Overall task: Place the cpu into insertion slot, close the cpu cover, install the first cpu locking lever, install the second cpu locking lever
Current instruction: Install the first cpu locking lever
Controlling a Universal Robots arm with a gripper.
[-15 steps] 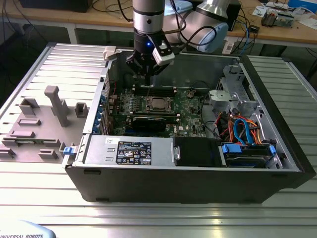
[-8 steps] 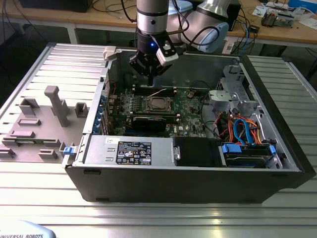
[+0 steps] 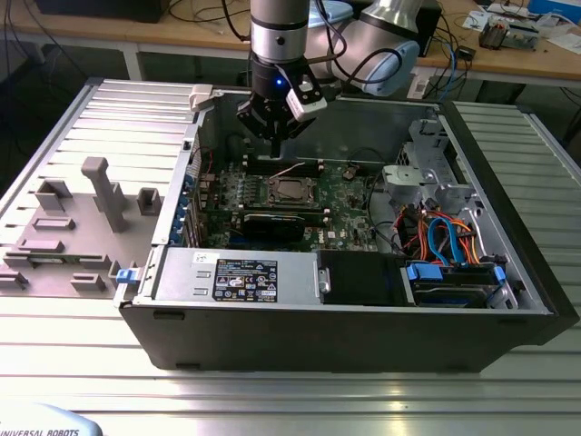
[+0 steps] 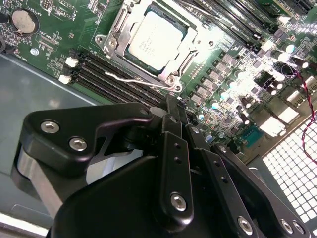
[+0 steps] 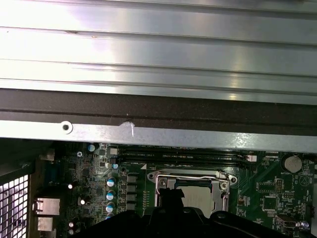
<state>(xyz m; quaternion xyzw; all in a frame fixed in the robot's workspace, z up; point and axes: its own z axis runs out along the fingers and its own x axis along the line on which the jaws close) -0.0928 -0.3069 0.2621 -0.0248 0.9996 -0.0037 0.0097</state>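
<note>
One metal table [image 3: 82, 363] carries one open computer case [image 3: 300, 336], lying on its side. One arm [image 3: 280, 27] descends vertically into the case from above. It stands over the far edge of the single green motherboard [image 3: 349, 195].

One silver power supply [image 3: 236, 272] occupies the near side of the case. One black expansion card [image 3: 272, 222] sits between it and the socket.

One gripper [image 3: 272, 136] points straight down, above and just behind the socket, touching nothing. In the second wrist view its fingers [image 4: 171, 148] are drawn together at the tips, with nothing between them.

One insertion slot [image 4: 185, 59] is set in the board. One cpu cover [image 4: 115, 30] lies flat over it, framing the chip. One cpu [image 4: 156, 39] is seated in the slot, metal top showing through the cut-out.

One wire lever [image 4: 133, 79] angles up from the socket edge nearest the gripper. It is not latched.
</note>
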